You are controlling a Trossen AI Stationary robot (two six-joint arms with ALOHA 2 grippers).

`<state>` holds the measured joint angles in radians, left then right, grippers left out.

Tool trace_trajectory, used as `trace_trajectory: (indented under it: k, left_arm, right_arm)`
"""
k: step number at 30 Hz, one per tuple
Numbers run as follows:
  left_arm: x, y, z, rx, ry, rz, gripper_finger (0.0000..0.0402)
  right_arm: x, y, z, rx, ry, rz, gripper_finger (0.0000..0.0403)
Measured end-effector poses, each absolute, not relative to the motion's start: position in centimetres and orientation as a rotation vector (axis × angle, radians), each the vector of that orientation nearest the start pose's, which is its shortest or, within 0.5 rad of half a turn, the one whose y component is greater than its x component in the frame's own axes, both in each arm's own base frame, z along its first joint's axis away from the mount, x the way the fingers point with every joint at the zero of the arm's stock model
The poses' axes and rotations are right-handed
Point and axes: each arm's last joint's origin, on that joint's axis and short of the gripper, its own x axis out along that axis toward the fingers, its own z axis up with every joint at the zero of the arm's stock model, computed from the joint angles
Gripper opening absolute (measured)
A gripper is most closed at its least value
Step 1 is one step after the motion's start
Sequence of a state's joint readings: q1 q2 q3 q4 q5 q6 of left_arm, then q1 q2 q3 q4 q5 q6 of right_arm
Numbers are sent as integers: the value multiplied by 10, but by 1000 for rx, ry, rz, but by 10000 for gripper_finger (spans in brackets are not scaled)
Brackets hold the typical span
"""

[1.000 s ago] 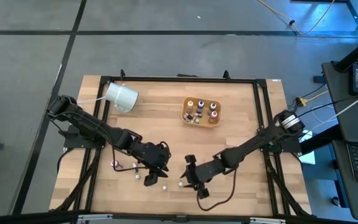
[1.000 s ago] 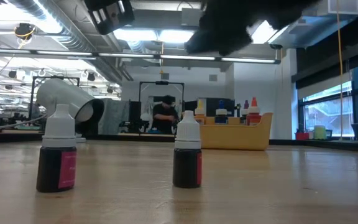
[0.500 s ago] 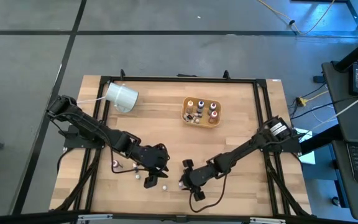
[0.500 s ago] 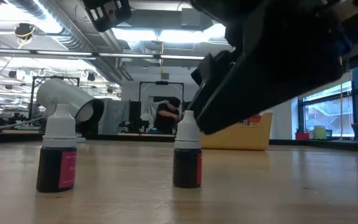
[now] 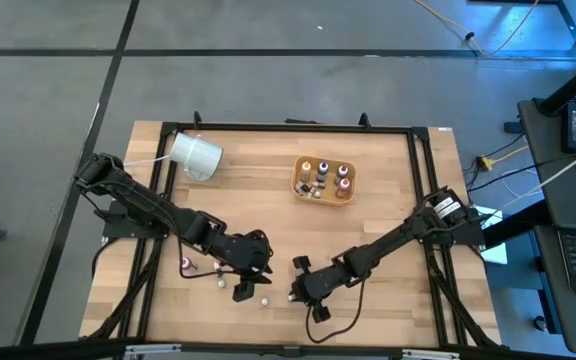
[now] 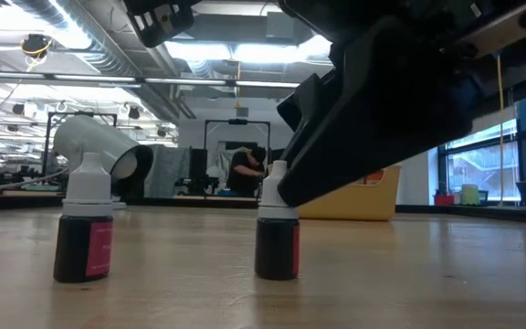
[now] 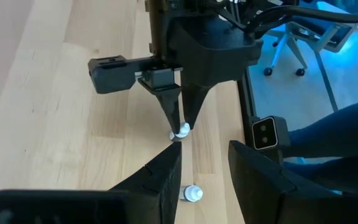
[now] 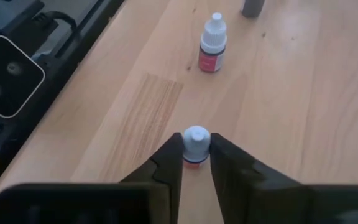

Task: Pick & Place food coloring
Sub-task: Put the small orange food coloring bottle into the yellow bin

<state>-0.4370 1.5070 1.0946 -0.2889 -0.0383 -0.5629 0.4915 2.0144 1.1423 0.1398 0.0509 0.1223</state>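
Small food coloring bottles with white caps stand on the wooden table near its front edge. My right gripper [image 8: 196,151] [image 5: 294,291] is shut on one of them [image 6: 276,245]. Another bottle [image 8: 212,43] [image 6: 83,239] stands a short way to its left. My left gripper [image 7: 205,150] [image 5: 251,272] hangs open above the table just left of the right one, with a bottle [image 7: 192,193] on the table below its fingers. The tan-orange tray [image 5: 325,192] at the far middle holds several more bottles. My right gripper pinches the bottle's white cap [image 8: 196,135] between its two fingertips [image 8: 171,154]. The fingers slant down at it from the table's right and far side. The bottle stands upright with its base on the table.
A large white cylinder [image 5: 196,155] lies on its side at the far left of the table. More loose bottles [image 5: 184,264] stand left of my left gripper. A black frame [image 5: 298,128] runs round the table. A person shows in the room beyond.
My right gripper has come down and a little toward the table's left onto the bottle, and has shut on its cap. The bottle has stayed upright where it was.
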Motion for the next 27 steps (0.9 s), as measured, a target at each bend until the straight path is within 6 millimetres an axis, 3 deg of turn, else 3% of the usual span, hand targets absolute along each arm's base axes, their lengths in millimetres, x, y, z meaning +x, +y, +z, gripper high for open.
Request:
trace_trajectory:
  k: [18, 22, 27]
  left_arm:
    - [295, -137, 261, -368, 769, -178, 128]
    - [295, -137, 261, -368, 769, -178, 128]
    - [295, -137, 261, -368, 770, -179, 127]
  right_arm:
    - [360, 191, 132, -28, 742, 355, 61]
    - [359, 189, 153, -12, 693, 359, 61]
    - [350, 169, 200, -6, 645, 286, 64]
